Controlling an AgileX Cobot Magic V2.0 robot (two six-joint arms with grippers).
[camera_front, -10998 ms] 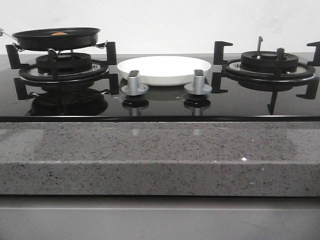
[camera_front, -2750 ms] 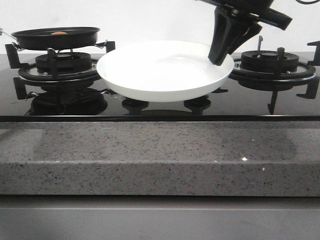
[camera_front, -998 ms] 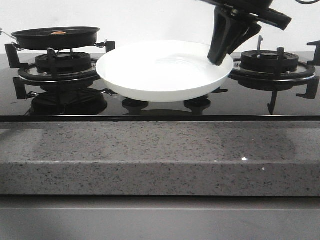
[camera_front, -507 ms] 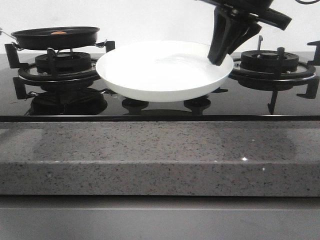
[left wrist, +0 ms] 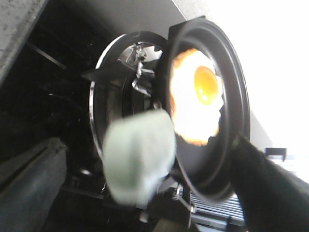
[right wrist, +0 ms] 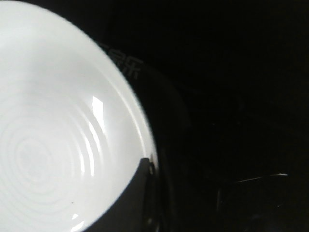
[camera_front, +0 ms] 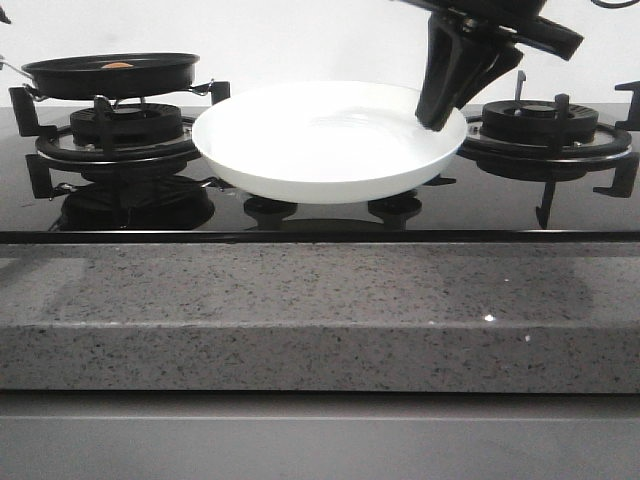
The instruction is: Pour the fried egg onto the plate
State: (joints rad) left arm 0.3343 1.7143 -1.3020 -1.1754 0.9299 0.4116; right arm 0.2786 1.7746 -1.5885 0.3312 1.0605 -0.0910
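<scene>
The fried egg (camera_front: 118, 66), white with an orange yolk, lies in a black frying pan (camera_front: 110, 76) on the left burner. In the left wrist view the egg (left wrist: 195, 101) lies flat in the pan (left wrist: 231, 121). My left gripper (left wrist: 203, 193) is open, with two dark fingers either side of the pan's pale green handle. My right gripper (camera_front: 437, 115) is shut on the right rim of the white plate (camera_front: 320, 140) and holds it above the stove's middle. The plate's rim (right wrist: 140, 121) is pinched by the finger.
The left burner grate (camera_front: 120, 135) stands under the pan and the right burner grate (camera_front: 540, 125) is bare. The black glass hob (camera_front: 480, 205) lies behind a grey granite counter edge (camera_front: 320, 310). A white wall is close behind the stove.
A dark bit of the left arm has come into the front view's top left corner. The plate and right gripper hold still; the pan has not moved.
</scene>
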